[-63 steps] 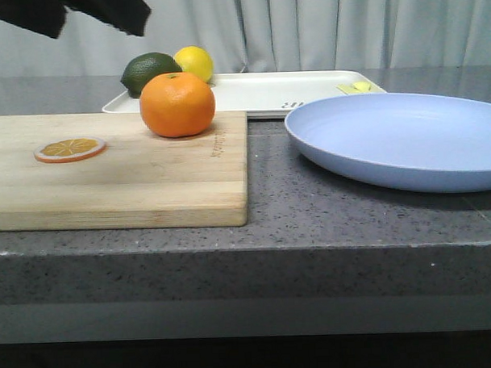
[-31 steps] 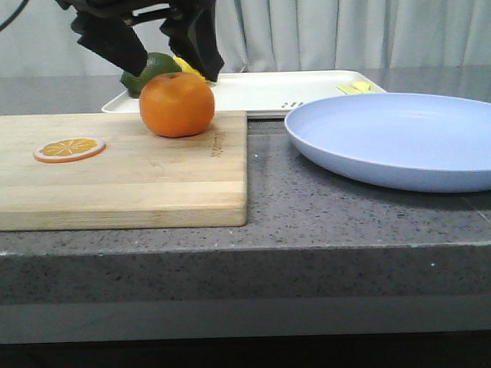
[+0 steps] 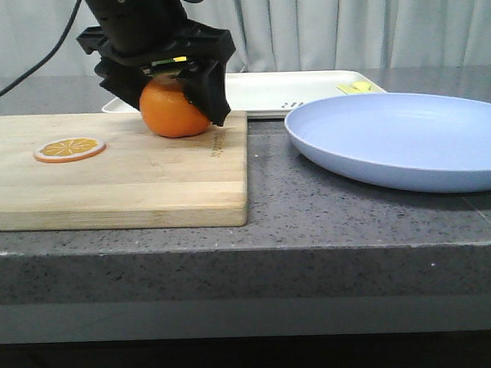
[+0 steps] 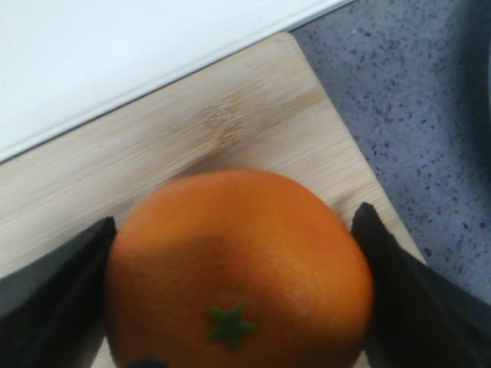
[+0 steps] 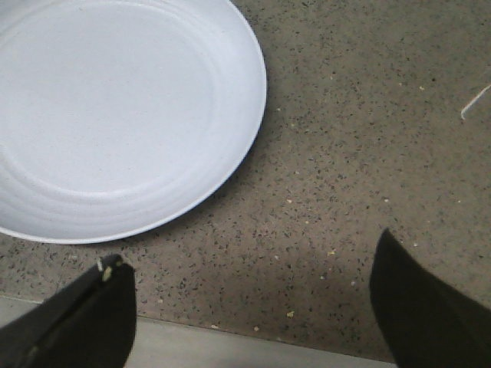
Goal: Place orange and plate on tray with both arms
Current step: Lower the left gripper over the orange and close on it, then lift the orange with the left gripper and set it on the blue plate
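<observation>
Left hand (image 3: 172, 102) is down over the orange (image 3: 172, 114), one black finger on each side of the fruit. In the left wrist view the fingers (image 4: 54, 287) sit against both flanks of the orange (image 4: 238, 268) with no gap visible; the hand is closed on it. The green stem dot faces up toward the wrist camera.

The orange rests on the wooden cutting board (image 3: 116, 168), near the board's far right corner. An orange slice disc (image 3: 69, 148) lies flat on the board toward its left side, well apart from the fruit.

The tray (image 3: 291, 89) sits on the grey speckled bench (image 3: 352, 221) behind the board, cream-white with a low rim. Small yellow-green marks (image 3: 357, 87) show at its right end. Its left end is partly hidden behind the arm.

The plate (image 3: 397, 138), pale lavender-blue and shallow, lies on the bench to the right of the board and in front of the tray's right end. It is apart from the board, with bare bench between them.

Right hand (image 5: 245, 307) is seen only in its own wrist view. Its two dark fingertips (image 5: 88, 314) stand wide apart over bare bench, with nothing between them. The plate (image 5: 115, 115) lies just beside that hand and is not touched by it.
</observation>
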Motion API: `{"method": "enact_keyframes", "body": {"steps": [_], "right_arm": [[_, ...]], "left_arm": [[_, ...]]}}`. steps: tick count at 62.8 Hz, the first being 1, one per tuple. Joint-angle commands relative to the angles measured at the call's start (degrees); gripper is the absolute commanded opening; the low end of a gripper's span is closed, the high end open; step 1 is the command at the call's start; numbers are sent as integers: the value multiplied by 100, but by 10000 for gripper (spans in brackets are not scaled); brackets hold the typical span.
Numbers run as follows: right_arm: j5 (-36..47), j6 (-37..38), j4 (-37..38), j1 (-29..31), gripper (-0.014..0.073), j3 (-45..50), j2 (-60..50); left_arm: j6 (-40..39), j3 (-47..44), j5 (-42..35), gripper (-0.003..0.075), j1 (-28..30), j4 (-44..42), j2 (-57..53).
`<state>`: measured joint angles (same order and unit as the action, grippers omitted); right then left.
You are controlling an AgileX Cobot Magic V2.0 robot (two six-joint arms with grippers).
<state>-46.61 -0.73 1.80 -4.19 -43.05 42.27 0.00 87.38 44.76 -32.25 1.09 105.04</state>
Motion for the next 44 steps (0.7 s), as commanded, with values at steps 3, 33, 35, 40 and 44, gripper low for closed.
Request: {"method": "enact_keyframes", "body": {"steps": [3,33,35,40,44], "right_arm": [[329,-42,-1,5,625,-196,-4],[393,-42,-1,5,625,-196,-4],[397,-42,-1,5,625,-196,-4],[408,-42,-1,5,625,-196,-4],[408,-42,-1,5,625,-196,-4]], "left_arm": [[0,214,-239,405,-36,50,-281],[0,1564,-100,443,-1098,38,134],[0,1721,-67,443,-1190,38,281],[0,2108,34,443,-1405,38,601],[0,2448,105,443,-1558,38,850]]}}
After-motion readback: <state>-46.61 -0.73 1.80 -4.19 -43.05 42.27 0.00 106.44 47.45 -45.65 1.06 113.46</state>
